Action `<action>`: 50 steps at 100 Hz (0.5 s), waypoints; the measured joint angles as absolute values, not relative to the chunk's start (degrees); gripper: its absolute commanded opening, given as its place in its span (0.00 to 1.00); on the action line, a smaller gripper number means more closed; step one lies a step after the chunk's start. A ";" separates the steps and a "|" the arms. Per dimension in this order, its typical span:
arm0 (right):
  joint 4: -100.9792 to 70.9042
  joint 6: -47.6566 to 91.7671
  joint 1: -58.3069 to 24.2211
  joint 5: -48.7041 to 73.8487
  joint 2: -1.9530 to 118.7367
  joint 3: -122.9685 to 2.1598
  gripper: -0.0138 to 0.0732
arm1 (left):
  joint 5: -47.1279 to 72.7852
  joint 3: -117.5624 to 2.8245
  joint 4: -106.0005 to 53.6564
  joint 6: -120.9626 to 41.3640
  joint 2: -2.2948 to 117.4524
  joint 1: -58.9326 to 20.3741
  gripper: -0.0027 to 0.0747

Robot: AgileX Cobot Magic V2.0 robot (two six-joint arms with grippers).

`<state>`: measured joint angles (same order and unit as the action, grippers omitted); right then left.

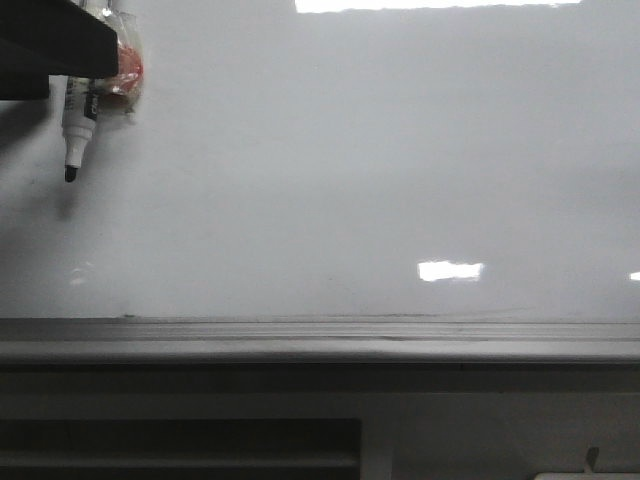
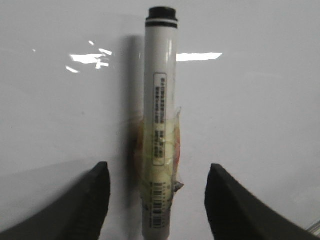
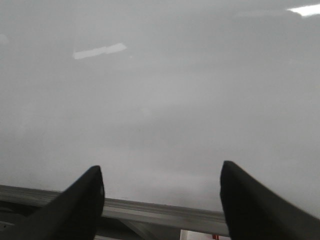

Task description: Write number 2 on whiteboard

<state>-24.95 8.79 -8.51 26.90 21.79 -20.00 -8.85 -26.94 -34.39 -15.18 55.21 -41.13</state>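
Note:
The whiteboard (image 1: 350,180) fills the front view, and no number 2 or any other line shows on it. A white marker (image 1: 80,115) with a black tip (image 1: 71,174) hangs down at the top left, close to the board; I cannot tell whether it touches. Yellowish tape (image 2: 161,150) is wrapped around its barrel (image 2: 161,85). My left gripper (image 2: 157,172) is open, its fingers (image 2: 92,200) well apart on either side of the marker without touching it. My right gripper (image 3: 160,175) is open and empty, facing the board just above the ledge (image 3: 160,212).
A grey metal ledge (image 1: 320,335) runs along the board's lower edge, with a dark slotted panel (image 1: 180,445) below it. Bright light reflections (image 1: 450,270) lie on the board. The left arm's dark body (image 1: 50,45) fills the top left corner.

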 measured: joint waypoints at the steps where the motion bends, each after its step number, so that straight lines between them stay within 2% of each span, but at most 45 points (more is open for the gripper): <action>1: -24.95 8.79 -8.51 26.90 21.79 -20.00 0.67 | -9.00 -26.94 -34.27 -15.18 55.32 -41.13 0.43; 7: -24.95 8.84 -8.51 26.90 21.79 -20.00 0.67 | -9.35 -27.07 -34.16 -15.18 55.94 -41.13 0.30; 13: -24.95 8.84 -8.55 26.90 21.79 -20.00 0.67 | -9.58 -27.11 -33.79 -15.18 56.21 -41.13 0.12; 14: -24.95 8.84 -8.55 26.90 21.79 -20.00 0.67 | -9.58 -27.11 -33.75 -15.18 56.21 -41.13 0.12; 15: -24.95 8.84 -8.55 26.90 21.79 -20.00 0.67 | -9.58 -27.11 -33.65 -15.18 56.21 -41.13 0.07; 18: -24.95 8.84 -8.55 26.90 21.79 -20.00 0.67 | -9.58 -27.11 -33.53 -15.18 56.21 -41.13 0.01; 50: -25.67 9.07 -8.91 27.52 21.79 -20.42 0.67 | -6.86 -27.92 -28.62 -15.20 55.81 -41.17 0.01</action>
